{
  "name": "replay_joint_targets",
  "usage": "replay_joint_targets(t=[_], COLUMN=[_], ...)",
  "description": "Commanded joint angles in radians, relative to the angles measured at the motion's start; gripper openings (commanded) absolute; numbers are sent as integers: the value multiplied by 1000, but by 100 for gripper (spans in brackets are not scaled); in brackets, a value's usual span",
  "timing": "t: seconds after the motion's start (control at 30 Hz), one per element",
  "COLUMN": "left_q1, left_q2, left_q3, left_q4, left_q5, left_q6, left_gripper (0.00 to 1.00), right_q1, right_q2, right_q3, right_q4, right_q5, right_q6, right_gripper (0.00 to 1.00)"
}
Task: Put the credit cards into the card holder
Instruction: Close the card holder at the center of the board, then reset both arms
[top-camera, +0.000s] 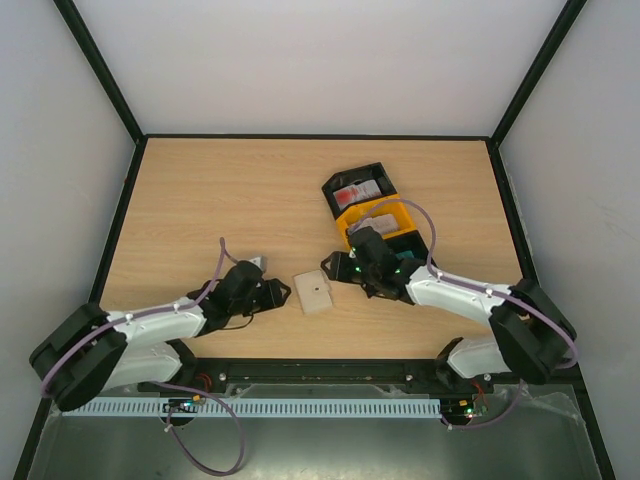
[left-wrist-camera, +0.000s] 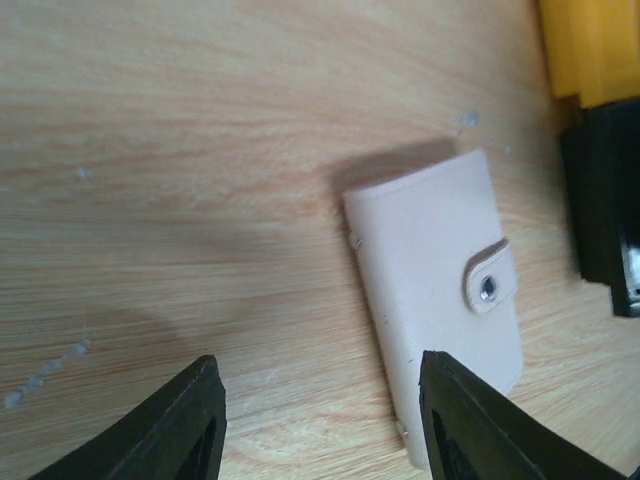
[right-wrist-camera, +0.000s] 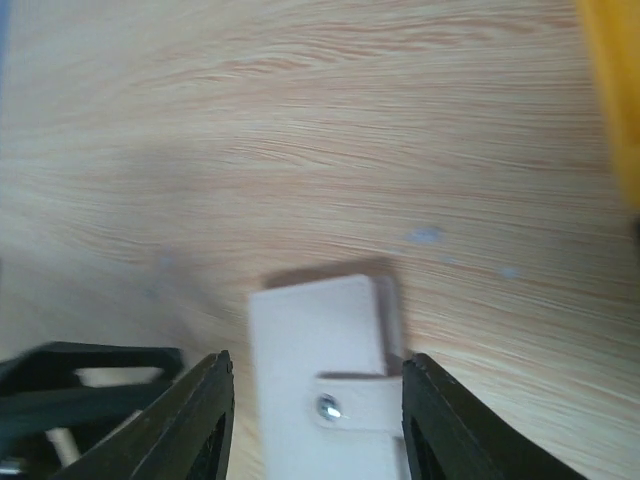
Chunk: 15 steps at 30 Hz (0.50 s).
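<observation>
The holder (right-wrist-camera: 320, 350) lies snapped shut beyond the right gripper's (right-wrist-camera: 318, 420) spread jaws (cards (top-camera: 358, 192) sit in the bin (top-camera: 343, 215) beside it). The left gripper (left-wrist-camera: 320, 420), also released, has the holder just ahead. Best to pin one edge, then lift the snap tab squarely.

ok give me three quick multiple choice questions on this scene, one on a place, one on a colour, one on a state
1. Where on the table does the card holder lie?
A) far left corner
B) between the left gripper and the right gripper
C) overhanging the near edge

2. What colour is the card holder?
A) teal
B) red
C) beige

3. What state is the card holder in?
A) closed, strap over its front
B) spread open flat
C) lifted off the table

Answers:
1 B: the top view shows it on the wood between both grippers.
2 C: both wrist views show it pale beige.
3 A: the left wrist view shows it lying shut with the snap strap across it.
</observation>
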Motion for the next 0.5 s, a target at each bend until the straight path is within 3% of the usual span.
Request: replay_joint_targets(t=[0.0,0.13,0.37,0.47], left_q1=[4,7,8,8], left_q2=[-97,-210,-425,-522], left_q3=[64,118,215,260], left_q4=[-171,-309,-513,-586], left_q5=[-98,-194,-339,-387], left_q6=[55,93,177,202], left_gripper=[57,66,97,100], right_q1=[49,88,128,144], right_q2=[-94,-208,-411,-502], right_q3=[17,-3,-45,-65], right_q4=[-258,-350,-524,-567], right_q5=[232,297,471,600], right_q6=[-75,-57,77,153], right_gripper=[47,48,48,50])
